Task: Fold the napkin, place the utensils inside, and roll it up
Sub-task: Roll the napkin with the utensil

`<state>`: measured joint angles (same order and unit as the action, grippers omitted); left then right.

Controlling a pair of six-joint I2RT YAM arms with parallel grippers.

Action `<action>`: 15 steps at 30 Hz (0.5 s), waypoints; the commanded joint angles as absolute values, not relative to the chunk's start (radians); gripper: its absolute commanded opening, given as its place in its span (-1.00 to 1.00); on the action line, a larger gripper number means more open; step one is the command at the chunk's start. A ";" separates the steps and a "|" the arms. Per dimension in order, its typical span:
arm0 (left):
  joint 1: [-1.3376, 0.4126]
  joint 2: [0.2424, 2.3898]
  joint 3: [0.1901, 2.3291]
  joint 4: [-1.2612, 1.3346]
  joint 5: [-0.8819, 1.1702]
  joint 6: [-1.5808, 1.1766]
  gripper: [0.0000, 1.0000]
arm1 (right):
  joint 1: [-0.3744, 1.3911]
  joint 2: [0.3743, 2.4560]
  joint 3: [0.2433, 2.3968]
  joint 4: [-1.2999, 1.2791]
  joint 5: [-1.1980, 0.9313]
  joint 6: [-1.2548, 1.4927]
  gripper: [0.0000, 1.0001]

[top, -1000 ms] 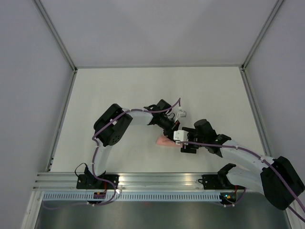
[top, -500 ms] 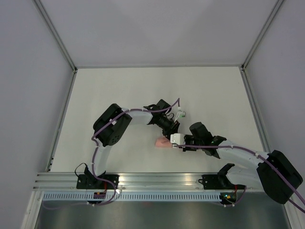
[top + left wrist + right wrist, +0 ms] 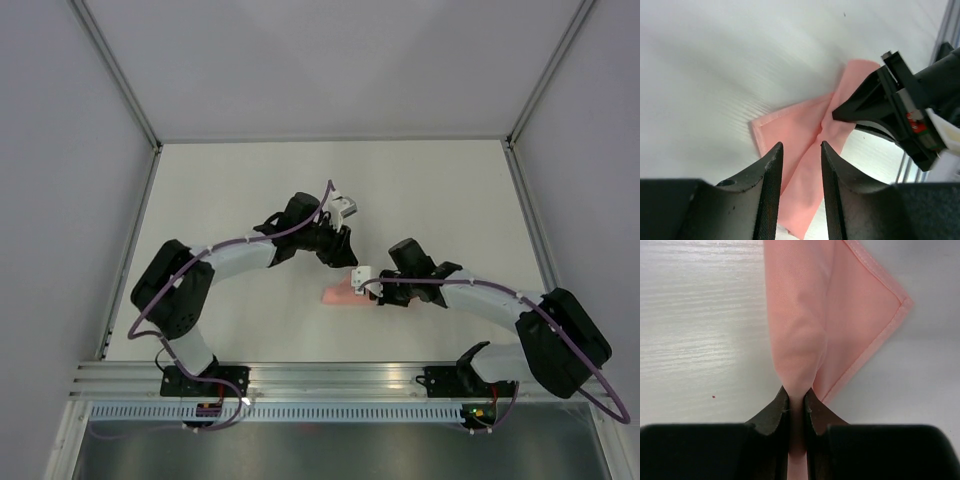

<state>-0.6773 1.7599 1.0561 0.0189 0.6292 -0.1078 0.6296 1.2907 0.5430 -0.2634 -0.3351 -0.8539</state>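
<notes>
Ines: Both arms have shifted over the last second. The left arm's elbow has swung out to the left and the left tool [image 3: 346, 260] has drawn back from the cloth and opened, while the right tool [image 3: 372, 295] has slid in and closed.

Tom: Closed on what?

Ines: On the thin salmon-pink cloth napkin [image 3: 338, 295]. The right wrist view shows that tool's two dark fingers [image 3: 771, 422] pinching a raised fold of it, with a hemmed corner spreading out to the right beyond them.

Tom: And the left tool?

Ines: Released. Its fingers [image 3: 767, 190] stand apart above the napkin and grip nothing, and the pink cloth shows through the gap between them.

Tom: Where does the napkin lie?

Ines: On the white desk [image 3: 250, 180], in its nearer half, between the two tools. It is folded into a narrow band with a flap off to one side. Farther back, the desk runs to plain grey walls [image 3: 330, 60].
</notes>
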 commanded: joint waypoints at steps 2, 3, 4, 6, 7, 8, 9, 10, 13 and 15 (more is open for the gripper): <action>-0.687 1.582 0.881 0.234 0.419 -0.187 -0.18 | 0.574 1.426 0.645 -0.501 -0.448 -0.908 -0.92; -0.687 1.524 0.849 0.262 0.394 -0.189 -0.18 | 0.562 1.446 0.664 -0.521 -0.468 -0.917 -0.92; -0.689 1.497 0.816 0.284 0.347 -0.190 -0.17 | 0.537 1.468 0.681 -0.537 -0.482 -0.926 -0.92; -0.689 1.444 0.725 0.365 0.312 -0.195 -0.17 | 0.512 1.535 0.728 -0.577 -0.512 -0.953 -0.92; -0.696 1.399 0.671 0.409 0.280 -0.190 -0.17 | 0.494 1.578 0.756 -0.600 -0.518 -0.968 -0.92; -0.703 1.375 0.646 0.428 0.269 -0.186 -0.17 | 0.485 1.601 0.771 -0.612 -0.528 -0.976 -0.92; -0.712 1.355 0.623 0.445 0.232 -0.177 -0.17 | 0.477 1.624 0.790 -0.627 -0.549 -0.983 -0.92; -0.748 1.312 0.603 0.455 0.197 -0.141 -0.17 | 0.460 1.647 0.807 -0.644 -0.558 -0.989 -0.92; -0.839 1.266 0.555 0.463 0.077 -0.068 -0.16 | 0.422 1.741 0.888 -0.716 -0.600 -1.017 -0.93; -0.894 1.262 0.545 0.454 -0.024 -0.020 -0.12 | 0.404 1.799 0.942 -0.758 -0.615 -1.032 -0.93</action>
